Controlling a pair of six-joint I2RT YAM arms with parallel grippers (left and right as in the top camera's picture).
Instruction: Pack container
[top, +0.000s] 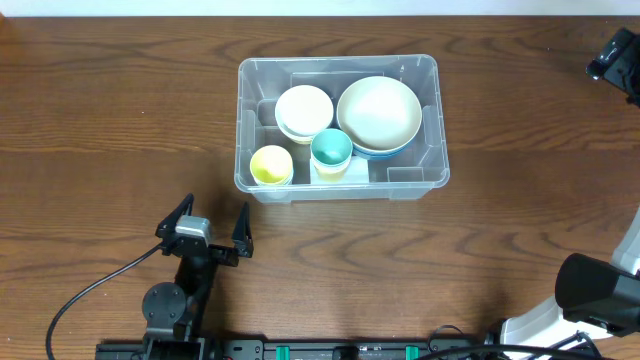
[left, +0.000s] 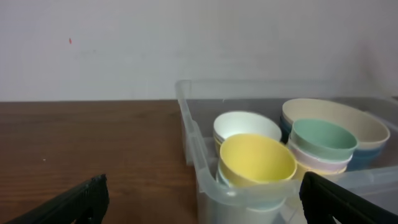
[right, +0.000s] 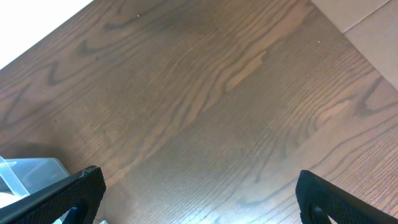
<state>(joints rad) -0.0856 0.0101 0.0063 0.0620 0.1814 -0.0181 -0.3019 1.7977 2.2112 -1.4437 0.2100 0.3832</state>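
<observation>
The large clear plastic rectangular container (top: 300, 190), long axis nine-to-three, lies at one o'clock from the nearer left pincer (top: 209, 222), which is spread and empty; the right pincer (right: 198, 190) is likewise spread.

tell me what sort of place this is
Probably a robotics lab bench, not a kitchen: a wood-grain table, a plain white wall behind, and the open left gripper facing a clear container of bowls and cups.
</observation>
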